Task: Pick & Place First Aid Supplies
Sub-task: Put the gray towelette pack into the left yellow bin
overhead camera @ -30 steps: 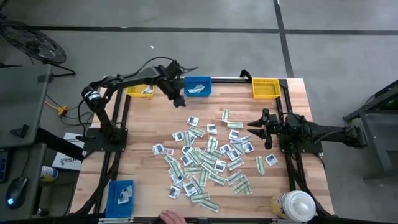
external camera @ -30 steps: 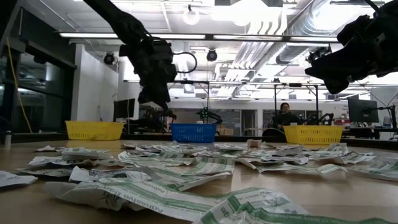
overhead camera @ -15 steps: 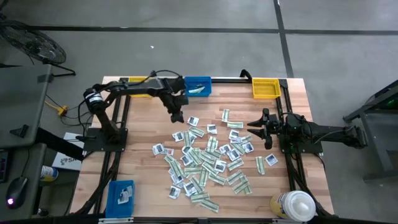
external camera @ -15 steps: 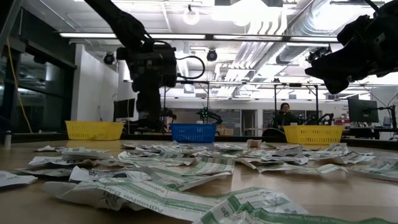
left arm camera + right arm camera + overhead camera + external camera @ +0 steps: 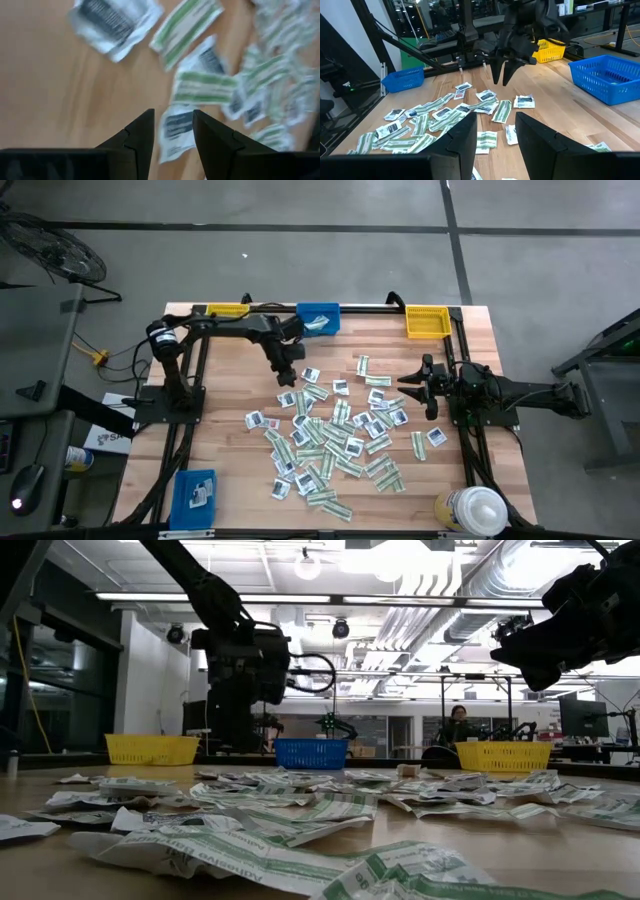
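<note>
The left gripper (image 5: 172,131) fingers are a little apart and empty, right above a small white paper packet with dark marks (image 5: 176,131) on the worktop. Next it probably needs to drop and pinch it. The right gripper (image 5: 492,131) waits with a narrow gap, empty.

The left wrist view is motion-blurred, so print on the small flat white and green-striped paper packets (image 5: 199,88) is unreadable. The large white-capped bottle (image 5: 473,511) is just inside the high view's lower edge.
</note>
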